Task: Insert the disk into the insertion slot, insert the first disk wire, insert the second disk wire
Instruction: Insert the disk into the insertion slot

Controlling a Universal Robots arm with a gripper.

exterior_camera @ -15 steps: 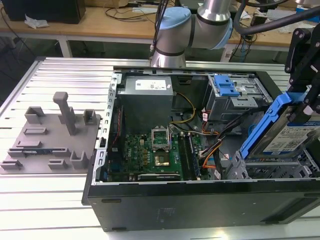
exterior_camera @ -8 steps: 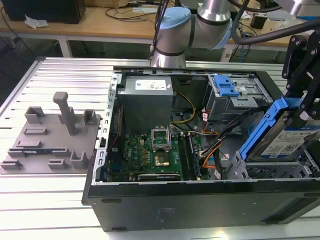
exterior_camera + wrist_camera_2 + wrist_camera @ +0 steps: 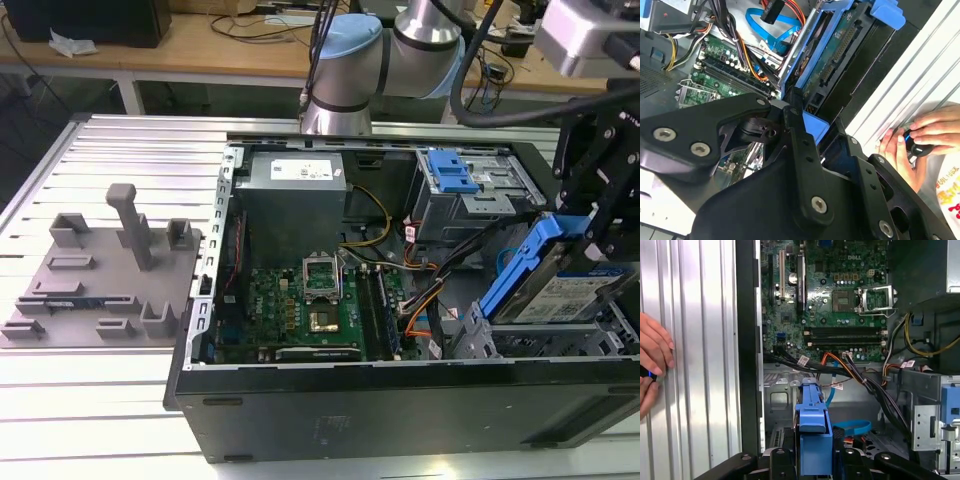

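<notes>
Step 1 of 3, in progress | gripper (image 3: pixel 600 248) fingers (image 3: pixel 784 465) closed on the disk (image 3: pixel 555 296) by its blue carrier | disk tilted at 4 o'clock of the computer case (image 3: pixel 400 420) in the exterior view, over the insertion slot (image 3: pixel 545 342), not yet seated | both wire steps judged not begun
</notes>
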